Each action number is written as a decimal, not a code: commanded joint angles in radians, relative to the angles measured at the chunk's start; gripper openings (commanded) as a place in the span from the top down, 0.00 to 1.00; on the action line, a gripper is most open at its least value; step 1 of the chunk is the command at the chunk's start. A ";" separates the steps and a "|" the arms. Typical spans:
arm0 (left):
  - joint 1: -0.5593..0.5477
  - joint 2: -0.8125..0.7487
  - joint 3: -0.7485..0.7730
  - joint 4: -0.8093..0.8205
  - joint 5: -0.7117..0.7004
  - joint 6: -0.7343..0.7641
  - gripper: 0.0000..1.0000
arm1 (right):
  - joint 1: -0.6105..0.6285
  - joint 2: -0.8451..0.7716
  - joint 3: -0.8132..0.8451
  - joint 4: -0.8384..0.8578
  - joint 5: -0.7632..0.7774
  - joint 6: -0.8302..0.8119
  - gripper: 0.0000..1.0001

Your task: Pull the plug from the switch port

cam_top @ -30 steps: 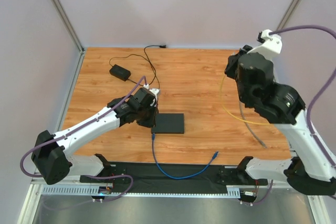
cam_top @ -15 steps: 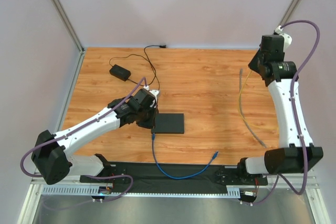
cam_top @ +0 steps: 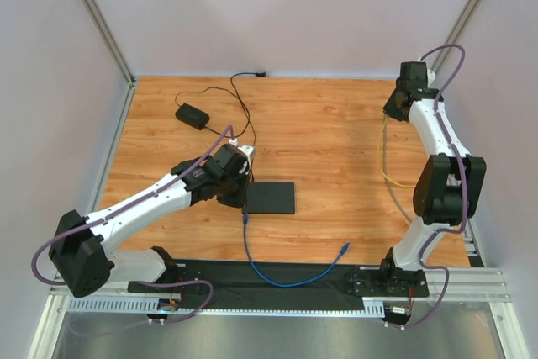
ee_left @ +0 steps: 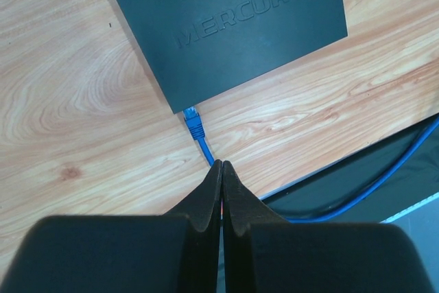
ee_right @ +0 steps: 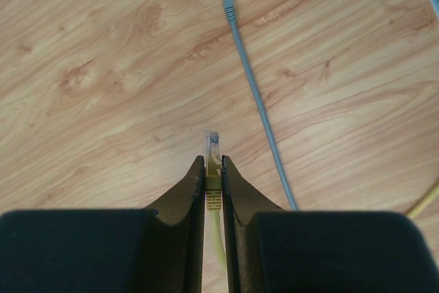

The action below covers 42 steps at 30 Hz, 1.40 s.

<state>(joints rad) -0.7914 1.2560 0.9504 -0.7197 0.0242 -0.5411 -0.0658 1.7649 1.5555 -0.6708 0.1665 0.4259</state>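
The switch (cam_top: 271, 197) (ee_left: 233, 25) is a flat black box lying mid-table. A blue plug (ee_left: 194, 120) (cam_top: 245, 217) sits in a port at its near left corner. My left gripper (ee_left: 221, 164) (cam_top: 239, 193) is shut, hovering at that corner. Its tips are just behind the plug and over the blue cable (ee_left: 206, 147), with nothing visible between the fingers. At the far right, my right gripper (ee_right: 213, 162) (cam_top: 392, 111) is shut on a yellow plug (ee_right: 212, 147), whose clear tip sticks out past the fingertips.
A yellow cable (cam_top: 383, 161) hangs from the right gripper and curves over the table. A grey cable (ee_right: 254, 87) (cam_top: 408, 208) lies beside it. A black power brick (cam_top: 192, 115) with thin wires sits far left. The blue cable loops over the black front rail (cam_top: 277, 279).
The right arm came down from close under the camera toward the table, carrying the yellow plug and cable. The left arm and switch stayed put.
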 commanded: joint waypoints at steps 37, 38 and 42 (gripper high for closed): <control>0.000 -0.624 -0.415 0.072 0.025 -0.447 0.73 | 0.889 -0.691 -0.805 0.157 -0.044 0.158 0.31; 0.001 -0.641 -0.430 0.086 0.026 -0.467 0.70 | 0.928 -0.703 -0.821 0.206 -0.060 0.172 0.32; 0.001 -0.730 -0.551 0.198 0.040 -0.578 0.60 | 1.001 -0.697 -0.871 0.324 -0.145 0.180 0.41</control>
<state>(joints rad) -0.7914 0.5671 0.4561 -0.6407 0.0437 -1.0008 0.9009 1.0939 0.6861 -0.5297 0.0990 0.5755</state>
